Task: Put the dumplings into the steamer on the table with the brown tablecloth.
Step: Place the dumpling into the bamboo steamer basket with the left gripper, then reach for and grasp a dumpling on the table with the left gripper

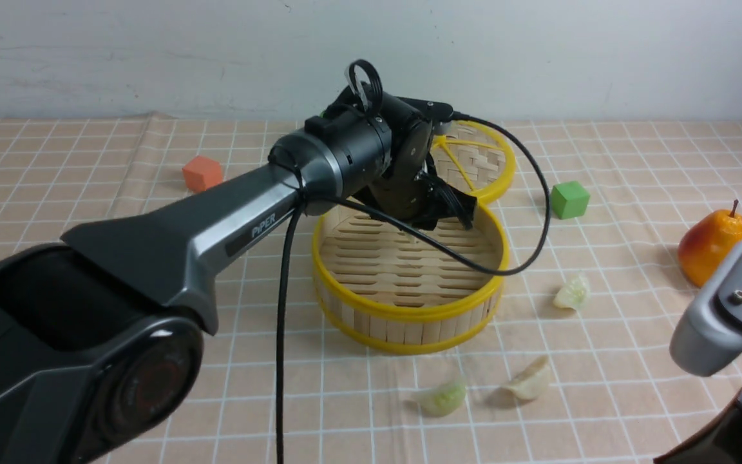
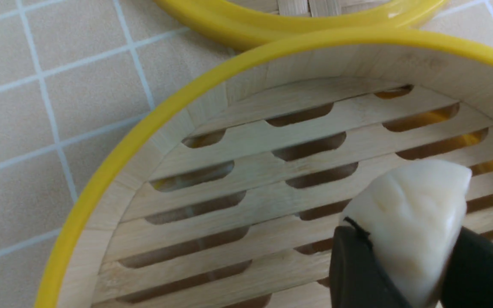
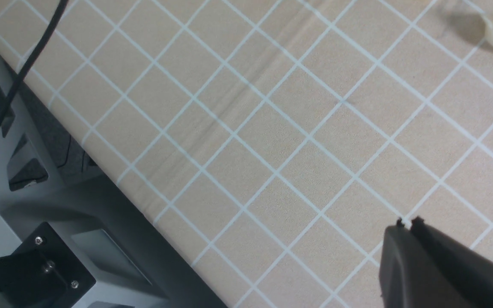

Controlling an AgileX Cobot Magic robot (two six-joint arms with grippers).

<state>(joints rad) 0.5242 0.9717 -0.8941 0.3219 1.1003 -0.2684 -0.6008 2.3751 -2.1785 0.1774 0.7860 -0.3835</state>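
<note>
The left claw (image 2: 413, 278) pinches a whitish pleated toy dumpling (image 2: 409, 205) over the slatted floor of the round yellow-rimmed bamboo steamer (image 2: 114, 149), the right claw (image 3: 405, 226) pressed together and empty, so the next move is probably to release it there.

1 orange cube (image 1: 202, 173) left; 1 green cube (image 1: 569, 199) near woven lid (image 1: 480, 161); 1 pear (image 1: 711, 247) right.

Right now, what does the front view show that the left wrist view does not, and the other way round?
Front only: three dumplings loose on the tablecloth, an orange cube, a green cube, a pear. Left wrist only: a white dumpling pinched in the left gripper above the steamer floor. Both: the steamer, the lid beside it, the tablecloth.
</note>
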